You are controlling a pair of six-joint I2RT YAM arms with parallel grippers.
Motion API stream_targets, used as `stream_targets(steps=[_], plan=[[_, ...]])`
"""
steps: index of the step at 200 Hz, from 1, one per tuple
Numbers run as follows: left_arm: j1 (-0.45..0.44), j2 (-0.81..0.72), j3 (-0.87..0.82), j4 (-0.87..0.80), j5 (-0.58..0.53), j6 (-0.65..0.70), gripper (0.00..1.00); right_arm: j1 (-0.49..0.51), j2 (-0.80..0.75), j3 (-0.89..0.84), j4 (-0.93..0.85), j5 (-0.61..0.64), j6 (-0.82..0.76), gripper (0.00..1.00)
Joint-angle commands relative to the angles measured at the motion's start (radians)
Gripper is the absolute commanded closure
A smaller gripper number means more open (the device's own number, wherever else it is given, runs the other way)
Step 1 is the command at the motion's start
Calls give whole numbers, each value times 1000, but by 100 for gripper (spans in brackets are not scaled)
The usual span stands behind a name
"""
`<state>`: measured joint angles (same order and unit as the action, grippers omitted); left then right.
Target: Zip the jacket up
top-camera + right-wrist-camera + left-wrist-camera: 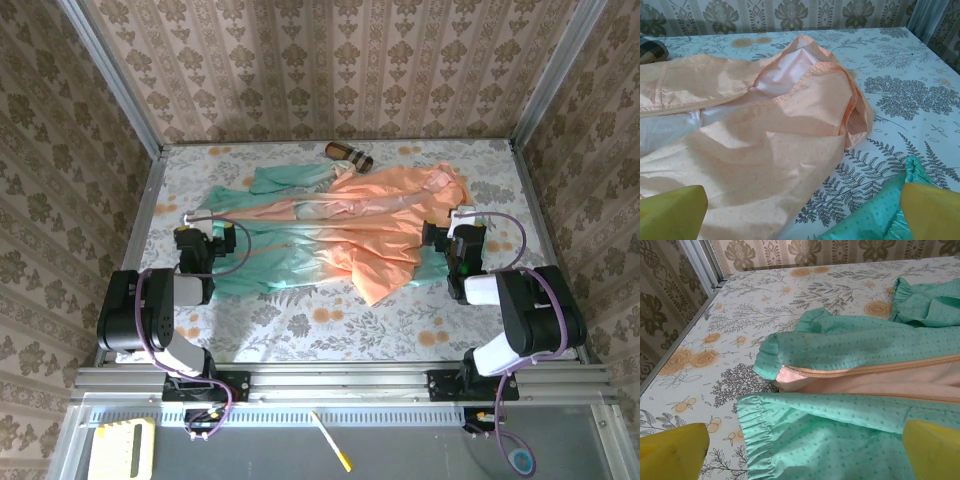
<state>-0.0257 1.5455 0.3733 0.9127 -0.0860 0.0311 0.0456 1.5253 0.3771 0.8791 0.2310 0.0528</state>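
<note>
Yellow fingertips (pixel 672 452) of the left pincer (pixel 800 462) nearest the lens, set wide apart at the bottom corners of the left wrist view, clamped on nothing. Same on the other side: right pincer (pixel 800 220) spread wide, empty, hanging over peach cloth.

Jacket (pixel 340 235) spread flat on the desk (pixel 300 325), between the two arms and a little beyond them. Long axis across the desk, side to side: mint-green hem (pixel 752 435) toward the left arm, peach upper end (pixel 835 75) toward the right arm. Front unzipped, pale lining showing between the two edges.

Zipper (pixel 865 369) running along that same axis. From the left wrist: two peach tooth rows, apart, the upper one ending at the hem corner just ahead of the left pincer and a touch to its left. From the right wrist: one stretch of zipper tape (pixel 695 106) off to the left, well apart from the pincer. Slider not made out.

Probably a job starting at the hem, so left arm the nearer one; right arm better placed to pin the upper end. Mint cuff (pixel 875 215) just beside the right pincer. Small brown striped cylinder (pixel 348 153) at the far edge of the desk, just beyond the jacket.
</note>
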Motion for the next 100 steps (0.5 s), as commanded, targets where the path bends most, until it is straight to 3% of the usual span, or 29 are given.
stream_targets(steps=[1,100], plan=[[-5,7,15,6,-4,26,0,0,6,15,8,1,7,0],[-16,7,12,12,-3,38,0,0,6,14,8,1,7,0]])
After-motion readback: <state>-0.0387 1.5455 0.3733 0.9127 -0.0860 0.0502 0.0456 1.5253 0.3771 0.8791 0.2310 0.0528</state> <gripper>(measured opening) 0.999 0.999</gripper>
